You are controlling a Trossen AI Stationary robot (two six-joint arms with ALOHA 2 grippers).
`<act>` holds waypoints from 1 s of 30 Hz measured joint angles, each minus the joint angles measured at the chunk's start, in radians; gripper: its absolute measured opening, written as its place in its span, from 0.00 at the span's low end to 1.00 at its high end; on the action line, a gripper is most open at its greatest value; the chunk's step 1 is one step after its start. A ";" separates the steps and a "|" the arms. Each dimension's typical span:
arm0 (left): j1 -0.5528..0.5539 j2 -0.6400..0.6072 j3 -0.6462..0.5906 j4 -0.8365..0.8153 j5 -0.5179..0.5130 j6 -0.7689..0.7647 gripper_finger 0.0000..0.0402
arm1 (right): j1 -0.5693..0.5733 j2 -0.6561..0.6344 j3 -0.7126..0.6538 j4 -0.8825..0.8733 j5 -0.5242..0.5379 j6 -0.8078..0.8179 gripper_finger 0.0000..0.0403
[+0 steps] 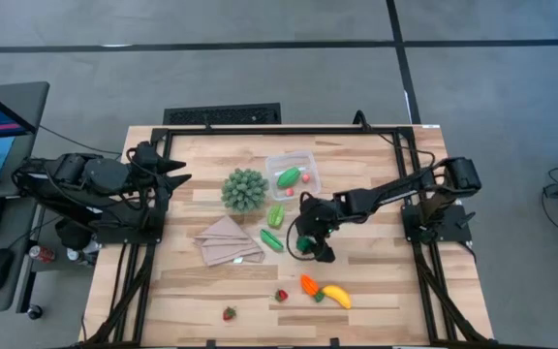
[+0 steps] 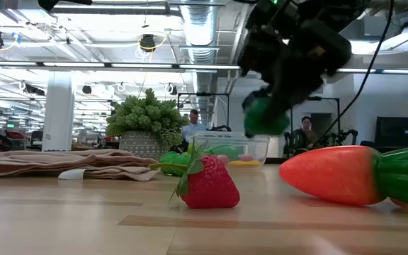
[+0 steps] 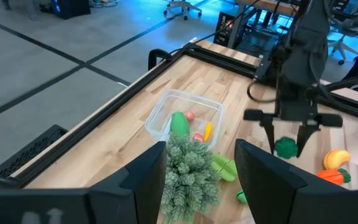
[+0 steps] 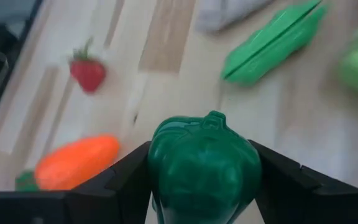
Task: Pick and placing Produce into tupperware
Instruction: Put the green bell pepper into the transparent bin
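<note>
My right gripper [image 1: 303,246] is shut on a dark green toy pepper [image 4: 204,168] above the table's middle, just right of a green pod [image 1: 272,239]. The clear tupperware [image 1: 292,173] stands at the far middle and holds a green piece, two small red ones and a yellow-orange one. A second, lighter green piece [image 1: 275,214] lies near the spiky ball. A carrot [image 1: 308,286], a banana [image 1: 337,296] and two strawberries [image 1: 281,295] [image 1: 229,313] lie on the near part of the table. My left gripper [image 1: 177,175] is open and empty at the table's left edge. My right gripper pinches the pepper by its two opposite sides [image 4: 160,171] between its two fingers [image 4: 120,177]. The fingers come from above, pointing down. The pepper is lifted clear of the table, as the low view [image 2: 264,117] shows.
A spiky green ball [image 1: 244,189] stands left of the tupperware. A tan folded cloth [image 1: 229,242] lies near it toward the table's near side. A black frame runs along the table's edges [image 1: 289,127]. People sit in the room beyond the table.
</note>
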 joint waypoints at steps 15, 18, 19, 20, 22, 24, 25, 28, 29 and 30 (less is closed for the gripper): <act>0.000 0.000 0.000 0.000 0.001 0.019 0.45 | -0.187 -0.271 0.000 0.016 0.012 0.024 0.57; 0.000 0.000 0.000 0.000 0.001 0.028 0.45 | -0.226 -0.315 0.000 0.012 0.026 0.024 0.57; 0.000 0.000 0.000 -0.001 0.001 0.028 0.45 | -0.239 -0.328 0.000 0.015 0.027 0.024 0.56; 0.000 0.000 0.000 -0.002 0.001 0.029 0.45 | -0.254 -0.340 0.000 0.014 0.027 0.024 0.56; 0.000 0.000 0.000 -0.009 0.001 0.029 0.45 | -0.281 -0.360 0.000 0.007 0.027 0.024 0.55; 0.000 0.000 0.000 -0.019 0.001 0.029 0.45 | -0.308 -0.378 0.000 0.005 0.027 0.023 0.55; 0.000 0.000 0.000 -0.021 0.001 0.029 0.45 | -0.320 -0.385 0.000 0.004 0.027 0.023 0.55; 0.000 0.000 0.000 -0.025 0.001 0.030 0.45 | -0.357 -0.392 0.000 0.001 0.027 0.023 0.57; 0.000 0.000 0.000 -0.025 0.001 0.034 0.45 | -0.369 -0.393 0.000 -0.001 0.027 0.023 0.57; 0.000 0.000 0.000 -0.025 0.000 0.038 0.45 | -0.381 -0.394 0.000 0.001 0.027 0.022 0.57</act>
